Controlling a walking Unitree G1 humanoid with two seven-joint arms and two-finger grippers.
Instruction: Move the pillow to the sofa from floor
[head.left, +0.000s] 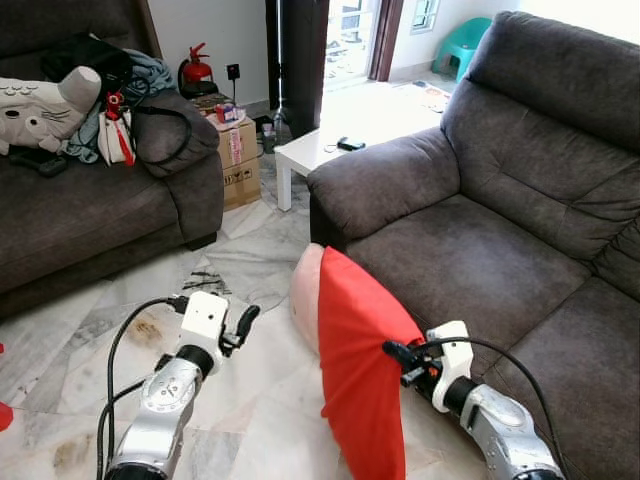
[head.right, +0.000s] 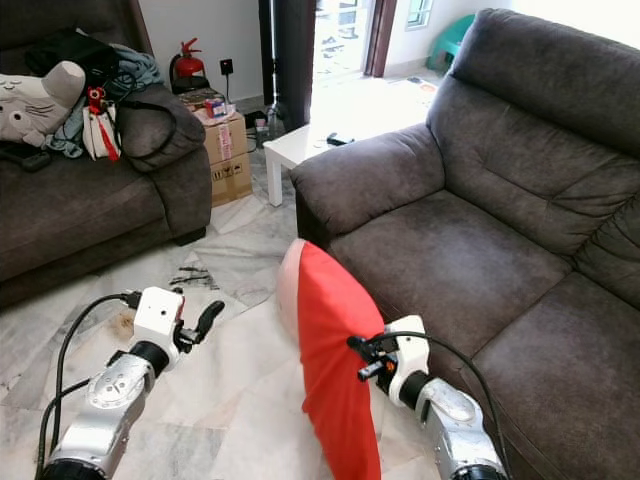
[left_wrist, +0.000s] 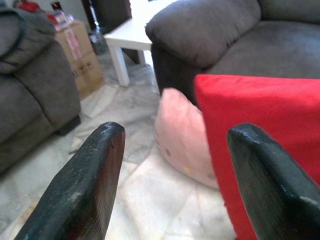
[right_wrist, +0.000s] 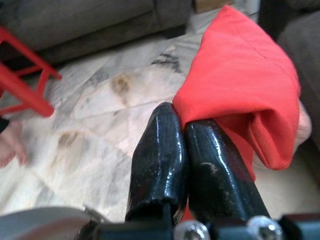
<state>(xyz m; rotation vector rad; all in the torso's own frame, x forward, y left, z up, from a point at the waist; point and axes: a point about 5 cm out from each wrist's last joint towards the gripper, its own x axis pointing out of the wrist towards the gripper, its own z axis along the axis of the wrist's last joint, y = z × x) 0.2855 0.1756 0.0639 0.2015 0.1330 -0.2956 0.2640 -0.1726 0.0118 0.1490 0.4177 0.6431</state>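
Observation:
A red pillow (head.left: 360, 370) hangs upright just off the marble floor, close against the front of the grey sofa (head.left: 470, 250). My right gripper (head.left: 393, 350) is shut on the pillow's edge; in the right wrist view the two fingers (right_wrist: 160, 145) pinch the red fabric (right_wrist: 235, 75) together. My left gripper (head.left: 245, 322) stands open over the floor to the left of the pillow, a short way off it. In the left wrist view the red pillow (left_wrist: 260, 125) lies beyond the spread fingers (left_wrist: 85, 185).
A pink pillow (head.left: 305, 290) leans on the floor behind the red one. A second sofa (head.left: 90, 210) on the left holds a plush toy, clothes and bags. A cardboard box (head.left: 238, 160) and white low table (head.left: 315, 150) stand behind. A red stool (right_wrist: 22, 80) and a person's foot (right_wrist: 10, 145) are nearby.

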